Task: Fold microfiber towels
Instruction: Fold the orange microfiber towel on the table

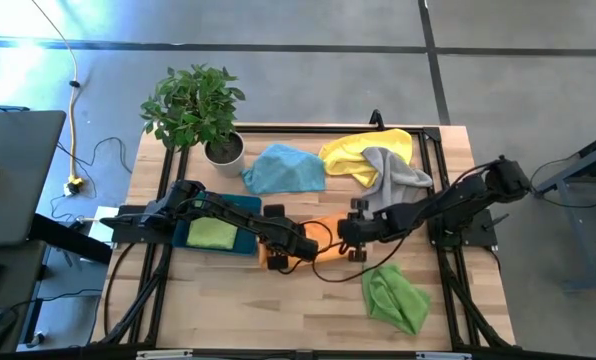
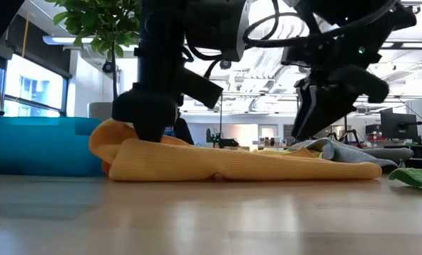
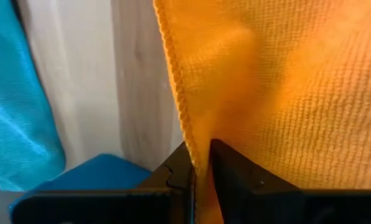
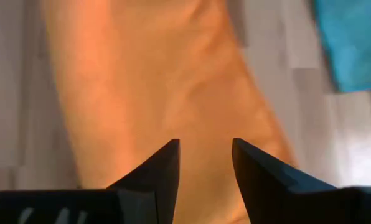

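An orange microfiber towel (image 1: 323,232) lies folded over on the wooden table between my two grippers; in the low view the orange towel (image 2: 239,163) shows as a long low fold. My left gripper (image 3: 199,149) is down at its left end (image 2: 115,142), shut on it. My right gripper (image 4: 205,146) hangs open just above the right end, with nothing between its fingers. A light blue towel (image 1: 283,168), a yellow towel (image 1: 363,150) and a grey towel (image 1: 393,175) lie crumpled at the back. One lime green towel (image 1: 393,295) lies near the front right. My left gripper pinches the orange towel's stitched edge (image 3: 187,127) between its two fingers. The fingers come steeply from above, slanting toward the table's left. The edge rises a little into the fingers while the rest of the towel lies on the table, slack.
A dark teal tray (image 1: 240,205) with a folded lime green towel (image 1: 213,233) on it stands left of the orange towel, close to my left arm. A potted plant (image 1: 208,110) stands at the back left. Bare wood shows along the front edge (image 1: 278,310).
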You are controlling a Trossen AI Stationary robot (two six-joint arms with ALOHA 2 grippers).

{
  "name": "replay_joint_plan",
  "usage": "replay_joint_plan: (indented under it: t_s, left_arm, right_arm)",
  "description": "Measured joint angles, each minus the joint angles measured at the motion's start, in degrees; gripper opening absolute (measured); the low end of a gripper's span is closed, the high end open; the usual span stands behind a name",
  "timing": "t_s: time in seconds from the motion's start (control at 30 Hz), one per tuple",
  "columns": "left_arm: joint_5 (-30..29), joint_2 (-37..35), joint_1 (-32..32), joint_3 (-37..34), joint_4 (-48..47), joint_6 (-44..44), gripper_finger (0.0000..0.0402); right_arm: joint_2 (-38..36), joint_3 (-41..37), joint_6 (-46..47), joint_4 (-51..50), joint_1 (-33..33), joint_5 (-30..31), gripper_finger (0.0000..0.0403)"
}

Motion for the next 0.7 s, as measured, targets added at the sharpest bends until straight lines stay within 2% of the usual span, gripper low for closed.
replay_joint_plan:
  t_s: [0.3,0.7]
  left_arm:
    - [-1.4,0.0,-0.2,0.0,-0.5,0.4,0.0094]
    - [-3.8,0.0,-1.3,0.0,-7.1,0.4,0.016]
  right_arm:
    - [6.4,0.0,0.3,1.0,0.8,-0.2,0.0142]
    - [6.7,0.1,0.5,-7.7,0.7,-1.2,0.0142]
